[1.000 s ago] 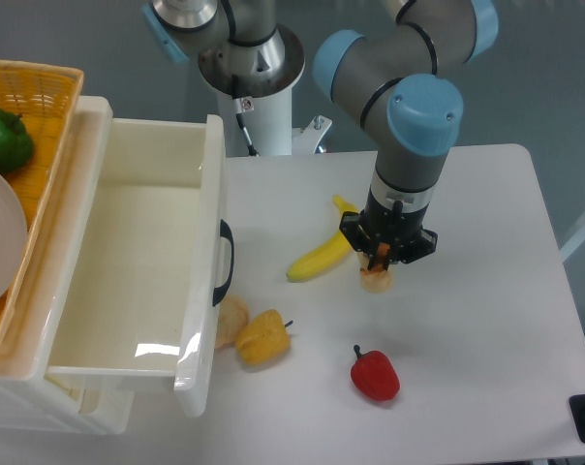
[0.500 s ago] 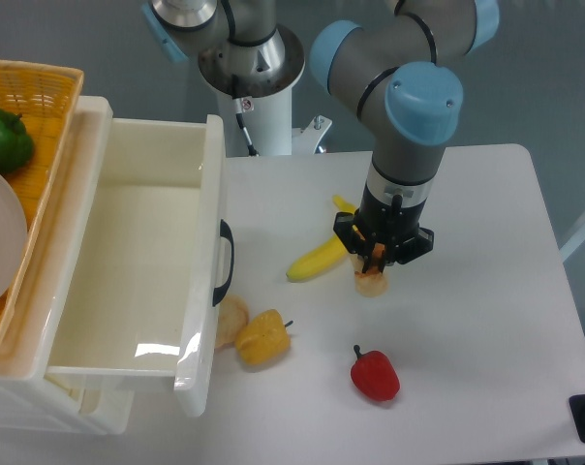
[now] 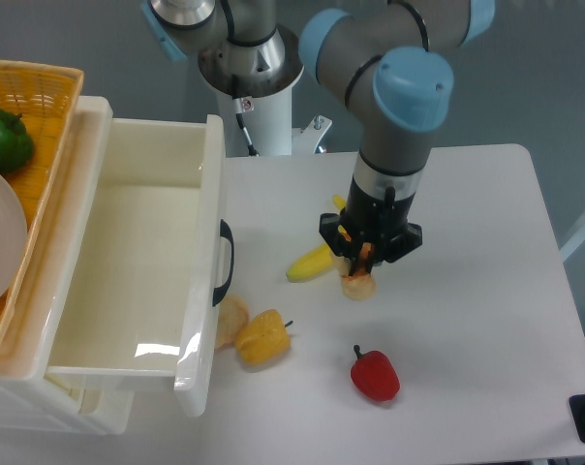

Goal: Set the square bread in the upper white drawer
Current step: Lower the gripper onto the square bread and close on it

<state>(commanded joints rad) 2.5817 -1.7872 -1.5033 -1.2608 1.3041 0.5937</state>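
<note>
My gripper (image 3: pixel 360 273) points straight down over the table's middle and is shut on the square bread (image 3: pixel 358 285), a small tan block with an orange-brown crust that shows just below the fingers. The bread hangs beside the lower end of a banana (image 3: pixel 312 263). The upper white drawer (image 3: pixel 211 208) stands pulled open at the left, its black handle (image 3: pixel 225 262) facing the table; its inside holds nothing I can see. The gripper is well to the right of the drawer's front wall.
A rounder tan bun (image 3: pixel 231 320) and a yellow pepper (image 3: pixel 263 337) lie by the drawer's front. A red pepper (image 3: pixel 375 374) sits near the table's front. A woven yellow basket (image 3: pixel 41 145) with a green pepper (image 3: pixel 4 139) and a white plate (image 3: pixel 0 247) stands at the far left.
The gripper has carried the square bread a little to the left, toward the drawer, over the last second. The other objects have stayed put.
</note>
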